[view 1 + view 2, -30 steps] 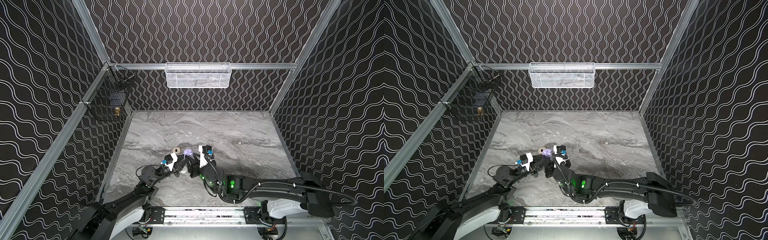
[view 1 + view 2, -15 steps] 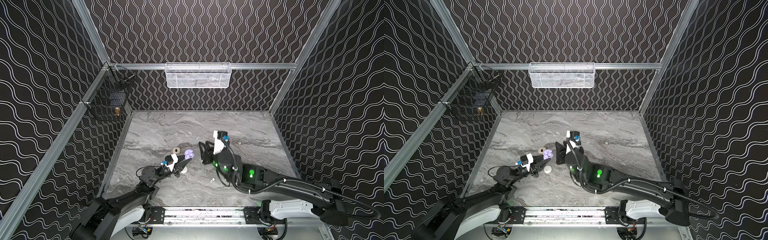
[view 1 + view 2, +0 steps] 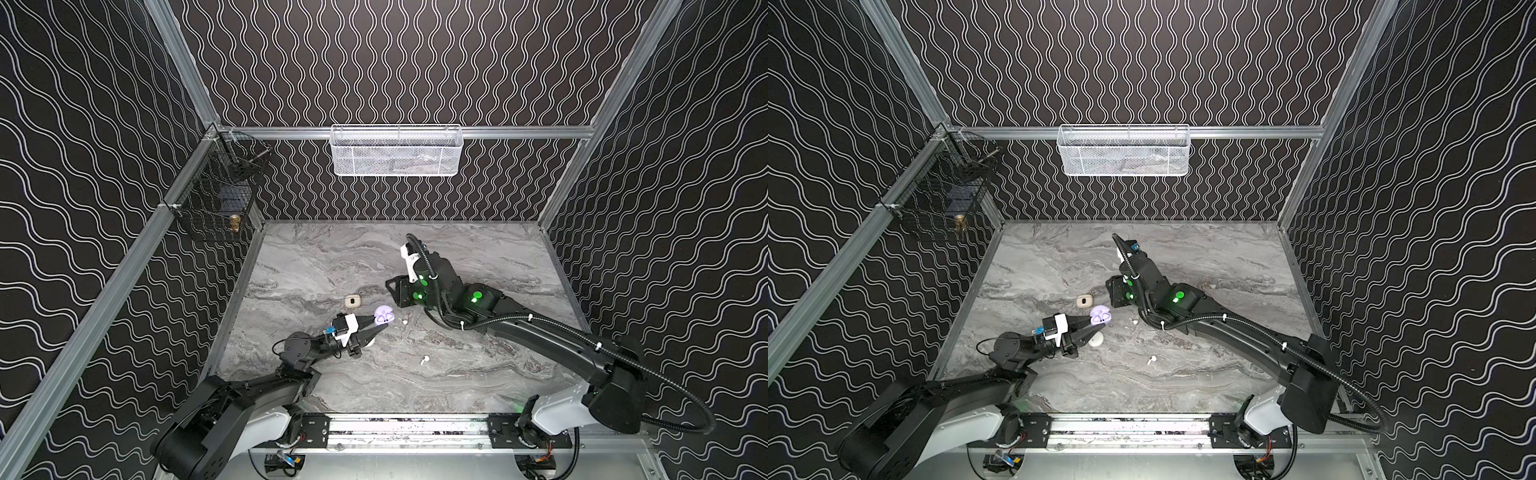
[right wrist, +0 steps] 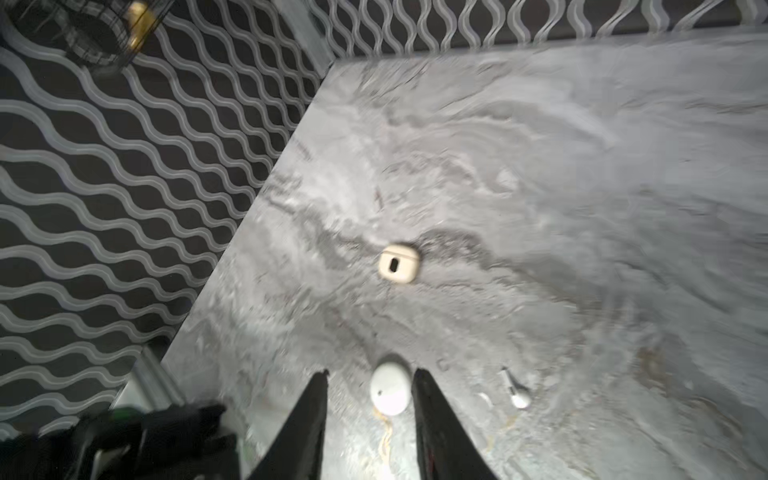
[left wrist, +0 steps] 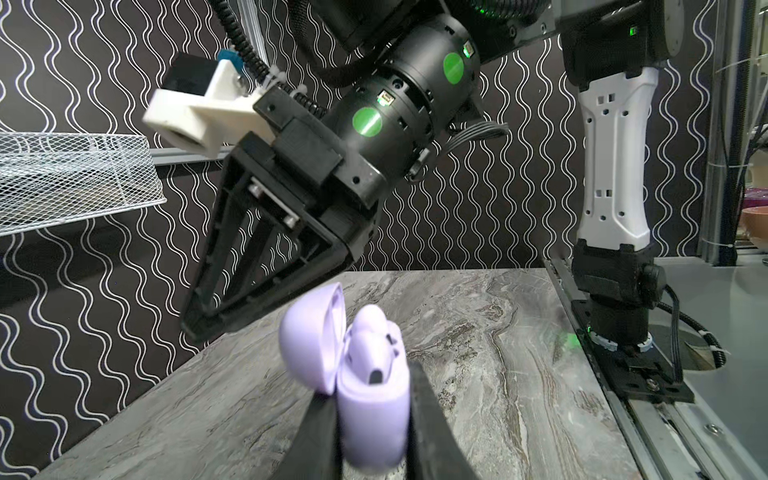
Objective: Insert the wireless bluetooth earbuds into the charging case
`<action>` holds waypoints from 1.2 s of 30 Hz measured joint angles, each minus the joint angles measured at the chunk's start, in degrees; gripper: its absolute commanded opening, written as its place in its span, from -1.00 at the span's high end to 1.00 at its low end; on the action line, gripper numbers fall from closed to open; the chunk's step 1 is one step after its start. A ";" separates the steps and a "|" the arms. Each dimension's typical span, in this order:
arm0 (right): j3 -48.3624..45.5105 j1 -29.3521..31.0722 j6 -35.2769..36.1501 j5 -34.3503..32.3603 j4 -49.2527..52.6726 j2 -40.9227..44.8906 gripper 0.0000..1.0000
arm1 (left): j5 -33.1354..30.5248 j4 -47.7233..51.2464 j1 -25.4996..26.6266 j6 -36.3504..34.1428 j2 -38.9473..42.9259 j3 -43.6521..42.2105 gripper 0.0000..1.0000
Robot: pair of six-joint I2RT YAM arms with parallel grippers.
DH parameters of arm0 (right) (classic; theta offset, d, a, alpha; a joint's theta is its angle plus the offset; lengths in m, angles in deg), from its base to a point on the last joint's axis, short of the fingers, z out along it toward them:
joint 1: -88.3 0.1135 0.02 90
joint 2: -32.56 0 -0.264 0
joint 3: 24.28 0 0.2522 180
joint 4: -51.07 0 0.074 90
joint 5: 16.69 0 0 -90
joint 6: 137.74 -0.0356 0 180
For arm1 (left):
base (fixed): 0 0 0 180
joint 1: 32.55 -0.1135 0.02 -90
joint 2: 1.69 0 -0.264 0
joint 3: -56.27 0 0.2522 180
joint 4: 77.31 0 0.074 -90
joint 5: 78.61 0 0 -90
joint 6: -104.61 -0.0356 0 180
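My left gripper [image 3: 380, 326] [image 5: 370, 386] is shut on the lavender charging case [image 3: 383, 314] [image 3: 1100, 315] [image 5: 372, 411]. The case's lid stands open and lavender earbuds [image 5: 370, 332] sit inside it. My right gripper [image 3: 395, 293] [image 4: 370, 371] hangs open and empty, above and to the right of that case. A white case [image 3: 1096, 340] [image 4: 390, 388] lies on the table, partly under the left fingers. A cream case [image 3: 351, 300] [image 4: 398, 263] lies shut just behind. Two white earbuds lie loose on the table: one earbud [image 3: 424, 360] [image 3: 1150, 360] in front and another earbud [image 3: 402, 320] [image 3: 1134, 320] beside the lavender case.
A white mesh basket [image 3: 397, 151] hangs on the back wall and a black wire basket [image 3: 216, 199] on the left wall. The marble table [image 3: 478, 257] is walled on three sides. A metal rail [image 3: 415, 428] runs along its front edge.
My right gripper has pulled away from the lavender case toward the back wall, its jaws narrowing somewhat. The left gripper has kept its hold on the case in place.
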 measured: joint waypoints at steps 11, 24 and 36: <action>-3.37 0.70 0.15 7.04 -2.01 2.60 0.40 | -0.28 1.84 0.00 -0.02 0.63 0.61 1.00; -10.56 2.08 -2.32 0.96 -2.95 12.96 0.34 | -5.86 7.65 -0.28 2.03 1.05 2.32 1.00; -16.37 15.52 -10.60 -1.57 -14.21 20.15 -0.48 | -25.73 35.19 -9.79 15.45 2.51 8.52 1.00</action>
